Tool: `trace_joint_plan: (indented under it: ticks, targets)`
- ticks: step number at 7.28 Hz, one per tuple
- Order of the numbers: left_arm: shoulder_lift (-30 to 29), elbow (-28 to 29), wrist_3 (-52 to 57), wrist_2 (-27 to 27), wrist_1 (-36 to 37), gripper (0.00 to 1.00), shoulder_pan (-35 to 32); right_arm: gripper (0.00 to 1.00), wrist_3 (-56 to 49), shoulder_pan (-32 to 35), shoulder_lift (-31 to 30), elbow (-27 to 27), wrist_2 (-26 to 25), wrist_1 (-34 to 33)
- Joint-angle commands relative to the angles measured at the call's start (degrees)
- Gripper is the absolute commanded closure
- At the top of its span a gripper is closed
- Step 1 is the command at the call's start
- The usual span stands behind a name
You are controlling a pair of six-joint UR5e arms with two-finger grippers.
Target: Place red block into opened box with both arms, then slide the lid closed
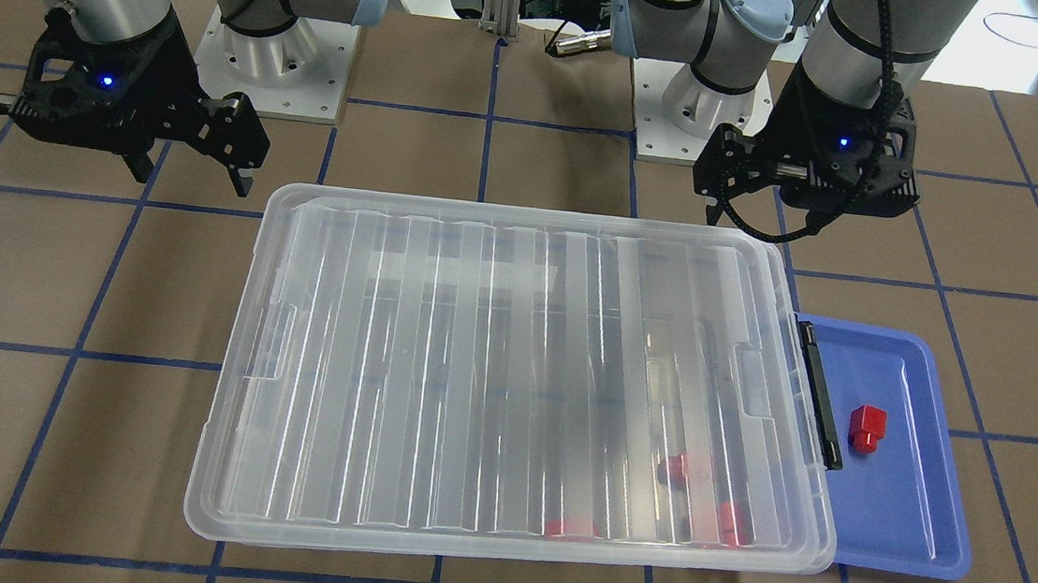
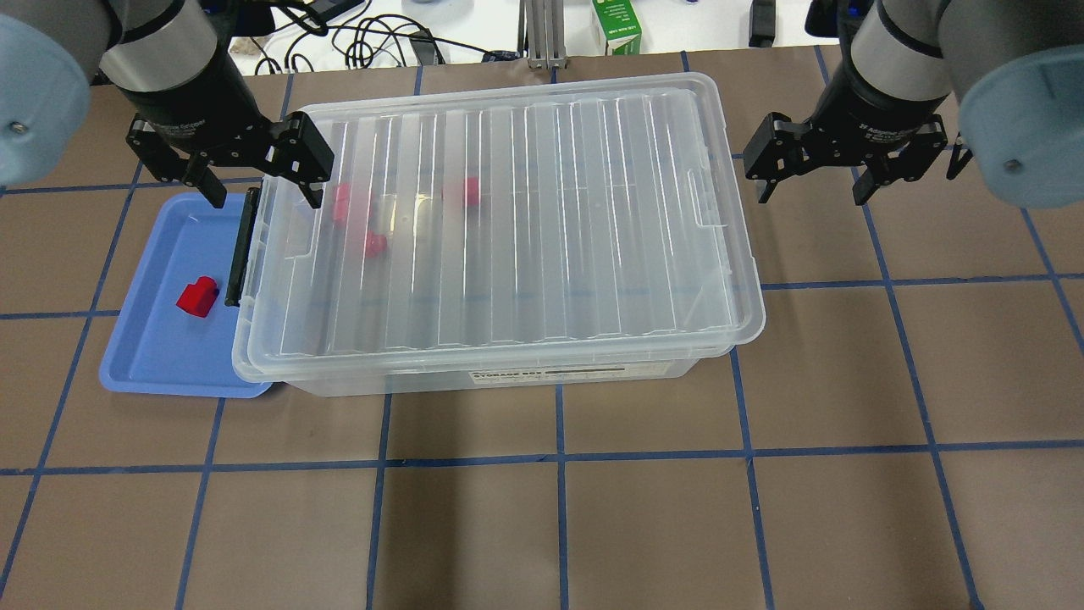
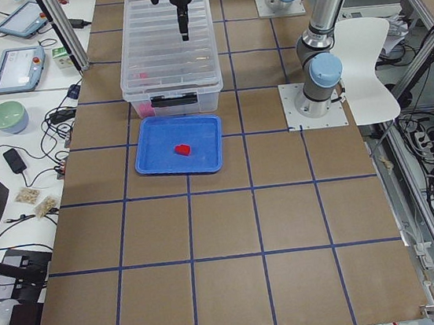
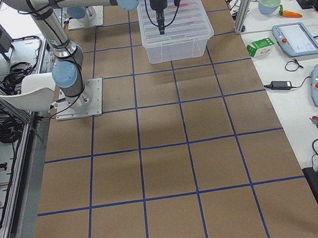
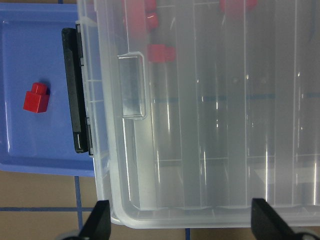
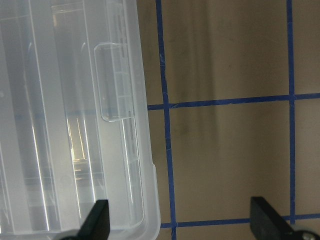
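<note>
The lid [image 1: 512, 375] covers the box [image 2: 508, 377] while a red block [image 1: 866, 429] lies in the tray [image 1: 913, 514], with left gripper [image 2: 262, 191] and right gripper [image 2: 813, 193] spread empty, so it may be shut out.

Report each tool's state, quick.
Left tool: open, holding nothing.
Right tool: open, holding nothing.

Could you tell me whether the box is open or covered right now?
Covered: the lid lies flat across the box, and red blocks show only blurred through it. Whether it is latched, cannot tell.
</note>
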Motion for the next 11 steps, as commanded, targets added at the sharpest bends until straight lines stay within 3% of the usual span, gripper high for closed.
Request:
trace_joint_plan:
  ticks: [1,3,5,8,11]
  targets:
    - [-0.1,-0.1,0.2,-0.1,0.2,0.0,0.1,0.0,0.0,0.0,0.3,0.1,0.2,-0.2]
    - [-0.2,0.0,0.2,0.2,0.2,0.0,0.1,0.0,0.1,0.0,6.4,0.9,-0.6,-0.2]
    - [-0.3,0.2,0.3,0.3,0.2,0.0,0.2,0.0,0.8,0.4,7.7,0.9,-0.4,-0.4]
    - [-1.3,0.2,0.5,0.6,0.5,0.0,0.6,0.0,1.4,0.6,11.8,0.9,-0.7,-7.9]
    - [-1.8,-0.6,8.0,0.5,1.2,0.0,7.4,0.0,1.4,0.4,13.7,0.5,-0.8,-8.2]
